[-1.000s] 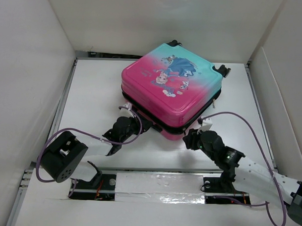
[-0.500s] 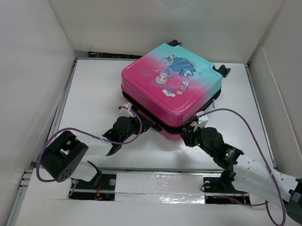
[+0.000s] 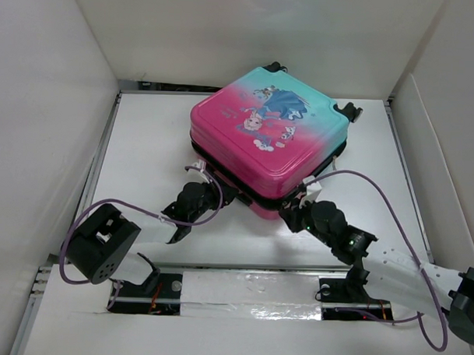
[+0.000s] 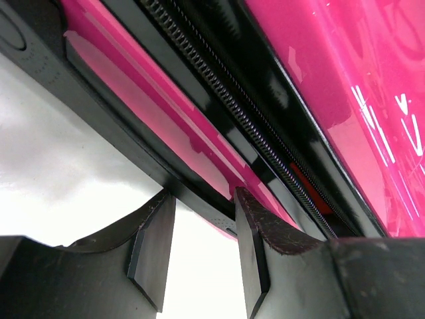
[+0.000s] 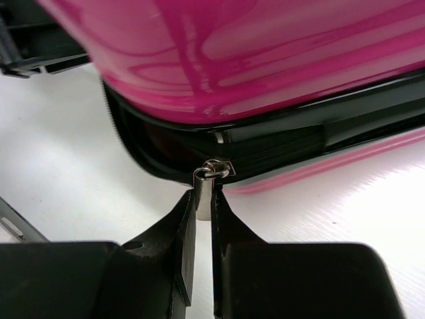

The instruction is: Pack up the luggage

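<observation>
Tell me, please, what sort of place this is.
Probably a robot test cell: white panels box in a table, a left arm and right arm are bolted at its near edge, and a suitcase lies on it.

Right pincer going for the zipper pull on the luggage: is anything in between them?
Nothing visible does. The right pincer is closed on the metal zipper pull at the near corner of the luggage, with a finger on each side of it.
</observation>
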Robot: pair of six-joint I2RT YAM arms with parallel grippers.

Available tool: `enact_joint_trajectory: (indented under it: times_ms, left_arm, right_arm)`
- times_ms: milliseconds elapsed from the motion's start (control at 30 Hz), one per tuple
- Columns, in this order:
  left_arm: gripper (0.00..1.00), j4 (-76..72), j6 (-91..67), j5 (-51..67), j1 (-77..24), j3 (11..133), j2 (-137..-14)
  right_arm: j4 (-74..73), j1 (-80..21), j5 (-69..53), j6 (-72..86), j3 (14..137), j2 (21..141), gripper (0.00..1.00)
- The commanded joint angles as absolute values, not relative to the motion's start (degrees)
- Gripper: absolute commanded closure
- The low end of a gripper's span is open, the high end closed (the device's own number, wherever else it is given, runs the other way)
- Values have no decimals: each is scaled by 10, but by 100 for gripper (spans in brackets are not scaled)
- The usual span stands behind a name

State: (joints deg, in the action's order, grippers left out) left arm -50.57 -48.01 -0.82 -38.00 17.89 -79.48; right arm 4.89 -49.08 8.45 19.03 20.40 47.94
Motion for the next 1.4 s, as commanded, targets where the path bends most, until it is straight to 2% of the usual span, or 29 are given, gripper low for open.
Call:
enact_joint_trajectory:
  times_ms: [0,233,567,700,833,867,900,933,1000,1033,1100,1167,1200,1233,1333,1367]
  left_arm:
    - [100,-567,-443,45,-393,219,-802]
    - [100,-596,-461,33,-393,221,-823]
    - [100,-612,-468,32,-420,222,-836]
    - [100,-621,-475,36,-420,211,-836]
    - [100,-609,-476,13,-420,193,-812]
    - [100,-599,-472,8,-420,192,-805]
    - [100,-572,-468,5,-414,190,-789]
    - [79,-559,-464,5,-399,187,-780]
    - [57,-535,-455,5,-380,169,-739]
    - [41,-520,-451,-16,-370,164,-721]
    - [33,-463,-437,-48,-339,157,-660]
    - [30,-433,-431,-63,-302,160,-620]
    - [30,-412,-427,-66,-288,170,-586]
    - [30,-406,-424,-66,-278,177,-571]
    - [28,-380,-411,-76,-245,235,-563]
    - [28,-374,-413,-75,-235,254,-572]
  right_arm:
    - [119,-558,34,229,199,483,100]
    - [124,-678,92,245,257,551,100]
    - [177,-731,149,241,373,685,100]
    - [210,-737,137,215,380,678,100]
    - [130,-737,170,222,359,640,100]
    - [121,-737,171,232,349,630,93]
    - [113,-737,168,237,338,622,79]
    - [82,-737,168,243,330,603,53]
    - [38,-737,165,259,316,579,40]
    - [2,-737,170,261,315,547,34]
    - [-38,-737,202,272,308,507,32]
    - [-62,-737,236,265,303,449,35]
    - [-70,-737,267,263,304,431,40]
    - [-89,-728,281,259,306,416,61]
    - [-123,-662,337,272,320,376,100]
    - [-140,-606,348,277,323,371,100]
